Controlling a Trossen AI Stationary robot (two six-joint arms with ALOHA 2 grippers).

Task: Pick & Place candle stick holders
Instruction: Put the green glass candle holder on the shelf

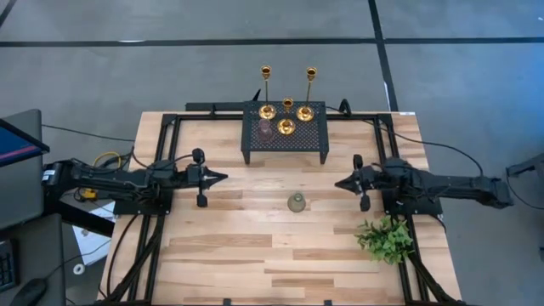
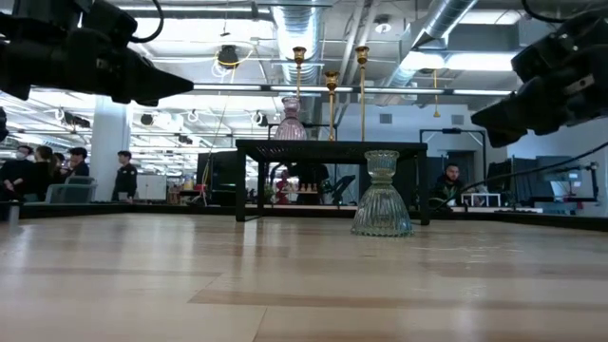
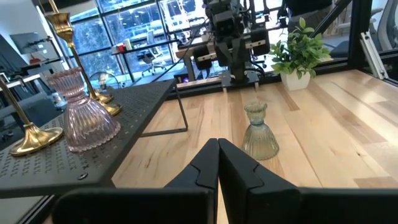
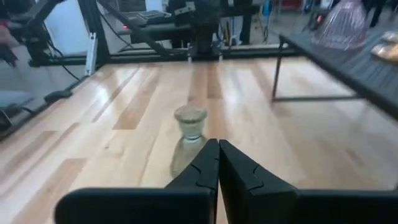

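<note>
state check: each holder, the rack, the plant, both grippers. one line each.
grey-green holder: upright on the table, apart from the rack, untouched
pink holder: upright on the rack
three gold candlesticks: upright on the rack
black rack: standing on its legs at the table's far side
plant: upright by the right arm
left gripper: shut, empty
right gripper: shut, empty

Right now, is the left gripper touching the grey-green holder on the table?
Apart. The high view shows the shut left gripper well off to one side of the grey-green holder, with bare table between them.
</note>
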